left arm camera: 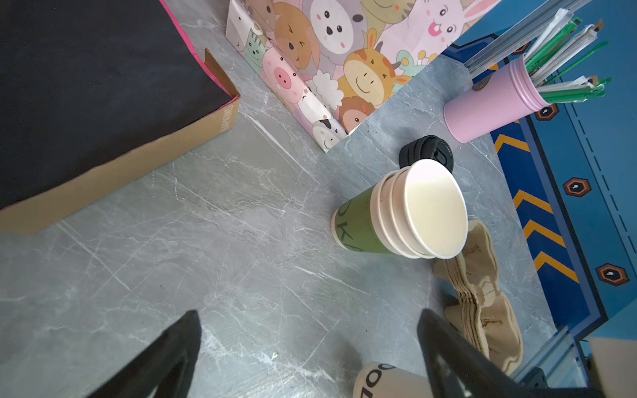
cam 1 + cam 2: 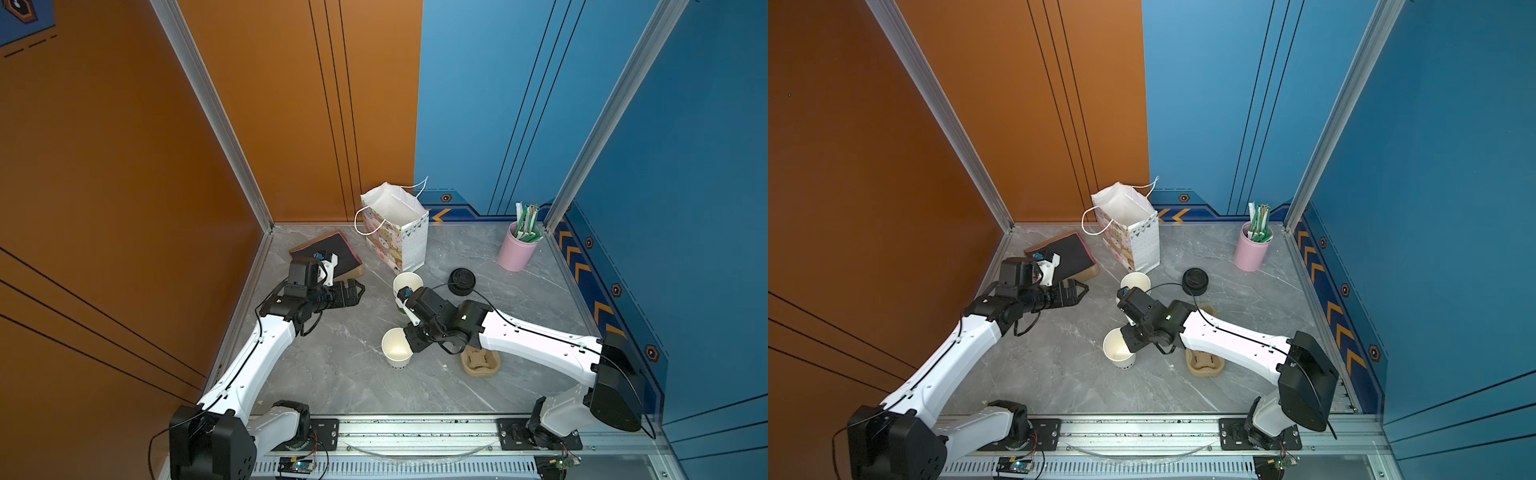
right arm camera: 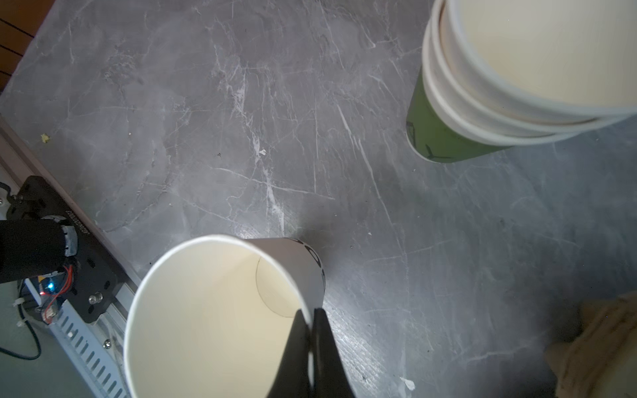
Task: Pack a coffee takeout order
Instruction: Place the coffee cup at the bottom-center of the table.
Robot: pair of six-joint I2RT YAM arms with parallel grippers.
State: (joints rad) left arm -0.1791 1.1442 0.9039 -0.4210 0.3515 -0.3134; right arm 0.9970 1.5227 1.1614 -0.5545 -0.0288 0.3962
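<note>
We pinch the whitish cup (image 3: 206, 310) by its rim
Our right pincer (image 3: 312, 312), arm stretched low across the bench (image 3: 275, 138), clamps the cup's wall; our left pincer (image 1: 308, 313) hangs wide open, the cup near it.

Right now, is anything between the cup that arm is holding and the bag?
Yes. The cup stack stands almost straight between the cup, pinched at its rim by the right gripper, and the bag. The cup probably must go over or around it.
</note>
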